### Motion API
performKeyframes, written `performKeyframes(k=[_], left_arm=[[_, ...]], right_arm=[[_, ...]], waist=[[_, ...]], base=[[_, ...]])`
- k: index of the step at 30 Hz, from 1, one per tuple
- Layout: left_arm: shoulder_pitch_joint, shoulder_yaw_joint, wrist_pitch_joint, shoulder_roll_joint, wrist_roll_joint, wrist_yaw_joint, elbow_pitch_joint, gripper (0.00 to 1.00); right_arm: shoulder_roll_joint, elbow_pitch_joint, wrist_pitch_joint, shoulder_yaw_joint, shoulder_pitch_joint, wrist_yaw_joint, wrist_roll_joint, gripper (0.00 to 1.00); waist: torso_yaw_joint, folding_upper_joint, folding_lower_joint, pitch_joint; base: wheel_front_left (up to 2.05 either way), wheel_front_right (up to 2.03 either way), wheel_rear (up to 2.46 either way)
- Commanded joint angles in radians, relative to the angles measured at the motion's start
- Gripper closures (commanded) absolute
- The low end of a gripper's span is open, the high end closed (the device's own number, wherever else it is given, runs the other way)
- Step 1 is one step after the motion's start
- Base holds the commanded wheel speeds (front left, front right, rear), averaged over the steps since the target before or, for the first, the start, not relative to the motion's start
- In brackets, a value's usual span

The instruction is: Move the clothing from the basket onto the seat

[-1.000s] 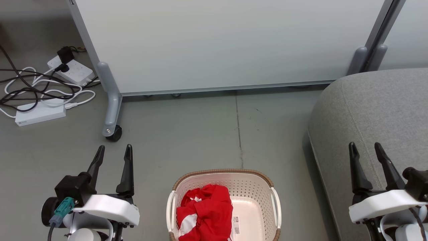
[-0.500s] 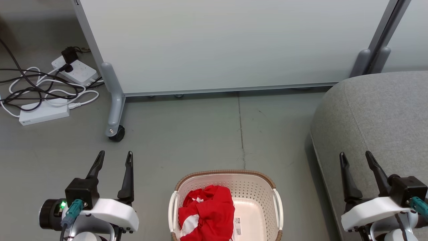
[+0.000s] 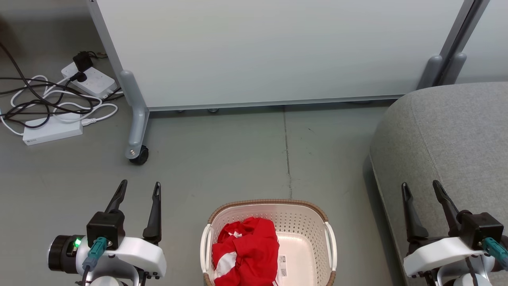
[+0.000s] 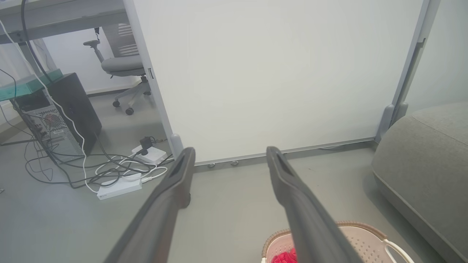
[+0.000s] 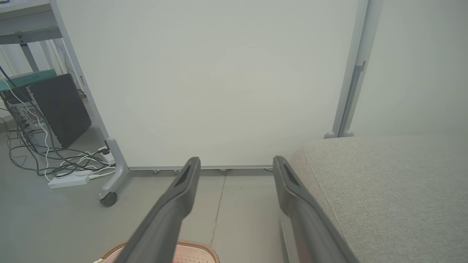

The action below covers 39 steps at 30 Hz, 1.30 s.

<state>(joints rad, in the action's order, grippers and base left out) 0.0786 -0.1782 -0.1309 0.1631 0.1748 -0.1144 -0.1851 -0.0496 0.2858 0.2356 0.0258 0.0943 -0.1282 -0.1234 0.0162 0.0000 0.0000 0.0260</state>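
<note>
The cream-white basket (image 3: 301,226) with a brown rim stands on the floor at the bottom centre of the head view. Crumpled red clothing (image 3: 246,254) with white trim lies in its left half. The grey seat (image 3: 448,135) fills the right side. My left gripper (image 3: 139,188) hovers open to the left of the basket, nothing between its fingers. My right gripper (image 3: 420,186) is open over the seat's front edge, also empty. The left wrist view catches the basket rim (image 4: 351,224) and a bit of clothing (image 4: 285,257); the right wrist view shows the seat (image 5: 384,182) and my right gripper (image 5: 236,162).
A white partition panel (image 3: 278,51) on a grey castor foot (image 3: 137,153) stands behind the basket. Power strips and tangled cables (image 3: 51,107) lie on the floor at far left. A computer tower (image 4: 55,113) and an office chair (image 4: 120,69) stand beyond.
The whole head view has shifted a little, so the camera moved. Both grippers sit lower in the picture than a second ago and stay open; the right one has drifted left.
</note>
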Motion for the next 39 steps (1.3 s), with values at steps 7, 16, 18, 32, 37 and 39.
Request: performKeyframes(k=[7, 16, 18, 32, 37, 39], left_arm=[[-0.002, 0.007, 0.002, 0.003, -0.036, -0.011, -0.003, 0.00], [-0.004, 0.002, 0.005, 0.005, -0.031, -0.013, -0.009, 0.00], [-0.006, 0.002, 0.005, 0.004, -0.026, -0.014, -0.009, 0.00], [-0.004, -0.008, 0.007, 0.007, -0.008, -0.019, -0.017, 0.00], [-0.006, -0.012, 0.006, 0.010, -0.006, -0.019, -0.018, 0.00], [-0.005, -0.013, 0.006, 0.011, -0.003, -0.020, -0.017, 0.00]], right_arm=[[-0.003, 0.010, 0.028, -0.013, 0.014, -0.005, 0.000, 0.00], [-0.003, 0.021, 0.033, -0.015, 0.015, -0.004, -0.012, 0.00], [-0.003, 0.022, 0.033, -0.014, 0.015, -0.004, -0.016, 0.00], [-0.003, 0.031, 0.033, -0.012, 0.007, -0.004, -0.035, 0.00], [-0.003, 0.034, 0.033, -0.010, 0.007, -0.004, -0.035, 0.00], [-0.003, 0.034, 0.033, -0.011, 0.009, -0.004, -0.036, 0.00]], waist=[[0.002, 0.0000, 0.0000, 0.005], [0.003, 0.0000, 0.0000, 0.004], [0.003, 0.0000, 0.0000, 0.003], [0.008, 0.0000, 0.0000, -0.002], [0.007, 0.0000, 0.0000, -0.003], [0.006, 0.0000, 0.0000, -0.003]], base=[[0.00, 0.00, 0.00], [0.00, 0.00, 0.00], [0.00, 0.00, 0.00], [0.00, 0.00, 0.00], [0.00, 0.00, 0.00], [0.00, 0.00, 0.00]])
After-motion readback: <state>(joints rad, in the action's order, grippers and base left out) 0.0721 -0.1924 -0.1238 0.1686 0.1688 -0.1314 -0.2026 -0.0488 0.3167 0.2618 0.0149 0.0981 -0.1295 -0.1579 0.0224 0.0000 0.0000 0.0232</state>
